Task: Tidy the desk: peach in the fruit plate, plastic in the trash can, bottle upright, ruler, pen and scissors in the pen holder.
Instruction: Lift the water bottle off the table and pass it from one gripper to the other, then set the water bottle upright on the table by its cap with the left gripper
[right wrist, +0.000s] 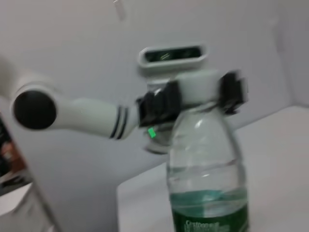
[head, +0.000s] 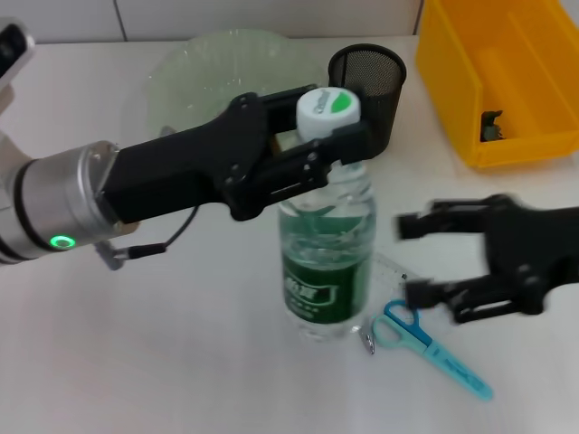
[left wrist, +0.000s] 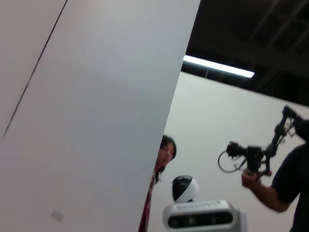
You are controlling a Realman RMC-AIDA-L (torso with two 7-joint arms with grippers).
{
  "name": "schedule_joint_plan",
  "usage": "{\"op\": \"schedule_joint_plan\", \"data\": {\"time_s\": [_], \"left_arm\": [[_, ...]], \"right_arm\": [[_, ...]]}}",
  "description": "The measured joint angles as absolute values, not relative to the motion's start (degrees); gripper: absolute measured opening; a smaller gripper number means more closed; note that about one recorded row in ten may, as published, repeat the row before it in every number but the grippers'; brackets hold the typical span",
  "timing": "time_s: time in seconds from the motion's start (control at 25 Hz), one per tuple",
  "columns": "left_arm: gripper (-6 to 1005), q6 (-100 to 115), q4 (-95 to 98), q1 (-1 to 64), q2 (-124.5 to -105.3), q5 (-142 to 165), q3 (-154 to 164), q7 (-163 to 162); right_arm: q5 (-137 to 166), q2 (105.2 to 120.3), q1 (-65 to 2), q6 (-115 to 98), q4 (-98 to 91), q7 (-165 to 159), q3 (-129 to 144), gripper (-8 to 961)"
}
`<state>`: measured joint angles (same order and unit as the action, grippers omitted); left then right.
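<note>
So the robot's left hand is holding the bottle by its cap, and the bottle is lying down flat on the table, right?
Not quite. The left gripper does hold the bottle at its cap, but the bottle is held upright above the table, not lying flat. The head view shows this, and the right wrist view shows it upright too.

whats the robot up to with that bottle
The left gripper is clamped on the neck of the water bottle, just under its cap, and the bottle hangs upright above the desk. The right gripper hangs open beside it, above the blue scissors. The mesh pen holder stands behind the bottle.
</note>
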<state>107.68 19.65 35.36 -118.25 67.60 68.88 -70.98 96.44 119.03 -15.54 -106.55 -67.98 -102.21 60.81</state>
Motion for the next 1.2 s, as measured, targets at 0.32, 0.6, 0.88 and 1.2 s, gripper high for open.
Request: {"op": "schedule_joint_plan", "data": {"time_s": [0.32,0.6,0.88,1.2], "left_arm": [[474,102.2,27.7,28.1,-116.28,69.6,67.6,-62.1],[483,95.0,28.4,24.3,-115.82,69.6,62.6,-52.9],[491,86.0,28.0,24.1,-116.57,69.6,61.2,-49.6],[501,80.3,27.7,24.6,-117.72,69.6,61.4,-48.4]], "right_arm": [[99.0,118.98,-11.5,-109.5,-64.2,-94.3,47.9,840],[99.4,118.91,-10.3,-109.1,-56.4,-87.7,46.3,839],[99.4,118.96,-10.4,-108.9,-55.0,-86.6,46.2,839],[99.4,119.0,-10.7,-108.9,-54.3,-86.6,46.1,839]]}}
